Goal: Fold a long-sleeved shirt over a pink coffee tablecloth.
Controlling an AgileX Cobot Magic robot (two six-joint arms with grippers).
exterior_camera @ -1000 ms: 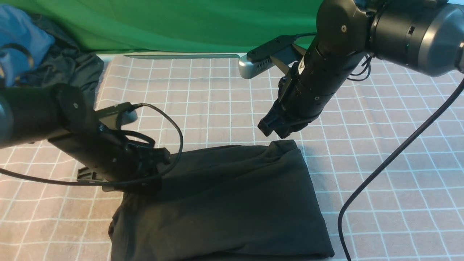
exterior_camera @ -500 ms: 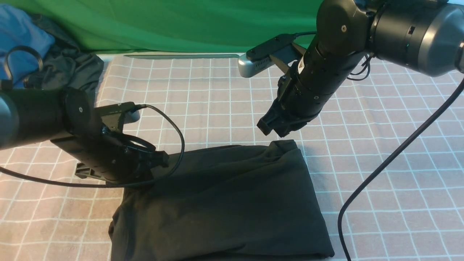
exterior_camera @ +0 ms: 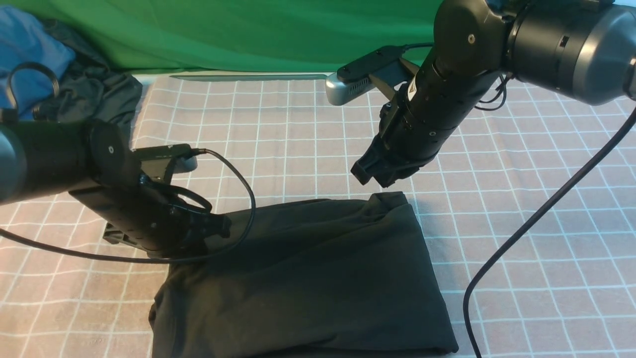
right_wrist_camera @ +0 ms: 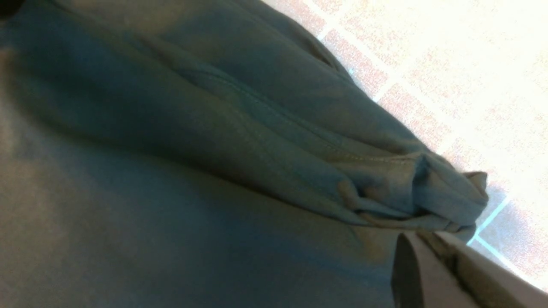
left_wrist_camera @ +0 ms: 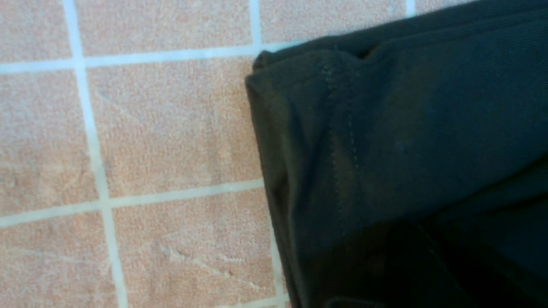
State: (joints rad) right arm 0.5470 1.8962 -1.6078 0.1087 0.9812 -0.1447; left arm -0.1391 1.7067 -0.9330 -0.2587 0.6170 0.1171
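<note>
You see the long-sleeved shirt, folded, at six o'clock on the pink coffee tablecloth. Your left gripper, pressed together, sits at the shirt's ten o'clock corner. Your right gripper, also closed, hovers above its one o'clock corner; bare cloth lies toward twelve and three o'clock.

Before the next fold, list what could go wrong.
1. The left tool sits at the long-sleeved shirt's far left corner; lifting might drag layers apart.
2. The bunched far right corner may fold unevenly.
3. The dangling cable could snag the pink coffee tablecloth.
</note>
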